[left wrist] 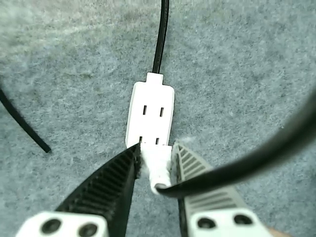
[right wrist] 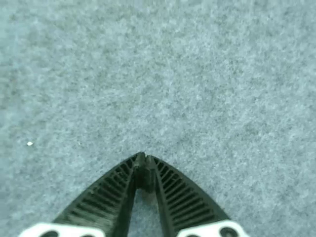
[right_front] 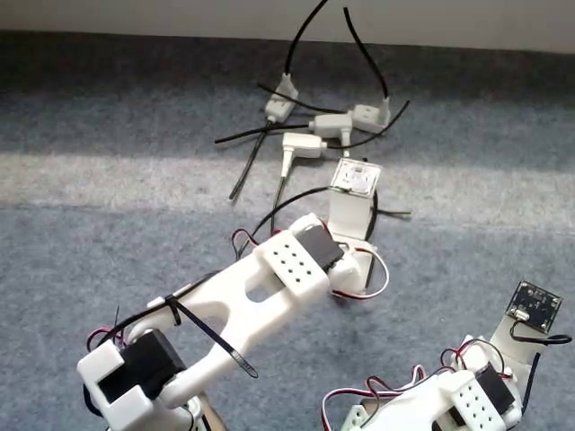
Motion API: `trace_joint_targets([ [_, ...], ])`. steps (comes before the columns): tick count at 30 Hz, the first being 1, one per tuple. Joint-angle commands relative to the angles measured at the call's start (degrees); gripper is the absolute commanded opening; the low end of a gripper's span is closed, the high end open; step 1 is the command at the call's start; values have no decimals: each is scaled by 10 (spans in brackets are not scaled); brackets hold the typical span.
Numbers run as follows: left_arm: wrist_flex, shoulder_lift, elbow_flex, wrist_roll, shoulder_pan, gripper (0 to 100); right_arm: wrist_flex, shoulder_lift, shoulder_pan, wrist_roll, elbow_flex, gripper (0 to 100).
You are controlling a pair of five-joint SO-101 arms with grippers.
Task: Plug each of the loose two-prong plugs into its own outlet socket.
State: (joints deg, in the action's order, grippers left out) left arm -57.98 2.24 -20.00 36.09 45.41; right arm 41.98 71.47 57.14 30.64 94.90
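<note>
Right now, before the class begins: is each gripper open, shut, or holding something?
Left gripper: closed on the white plastic two-prong plug, at the white plastic outlet socket.
Right gripper: closed, empty, above the grey carpet.

The prongs of the plug (left wrist: 157, 167) are hidden where it meets the outlet socket (left wrist: 149, 116); their depth cannot be told. The black cord (left wrist: 160, 34) leaving the outlet socket is cut off; a blurred cable (left wrist: 256, 159) passes near it.

Grey carpet (right_front: 90, 224) bears white outlet sockets (right_front: 331, 124) (black cords (left wrist: 161, 34) attached)
</note>
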Motion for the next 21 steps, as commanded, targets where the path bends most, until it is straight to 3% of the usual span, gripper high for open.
trace_joint_targets([
  [1, -1, 3, 15, -7, -16, 7, -9, -1, -7, -5, 51, 7],
  [21, 33, 3, -22, -8, -7, 7, -10, -1, -7, -6, 51, 7],
])
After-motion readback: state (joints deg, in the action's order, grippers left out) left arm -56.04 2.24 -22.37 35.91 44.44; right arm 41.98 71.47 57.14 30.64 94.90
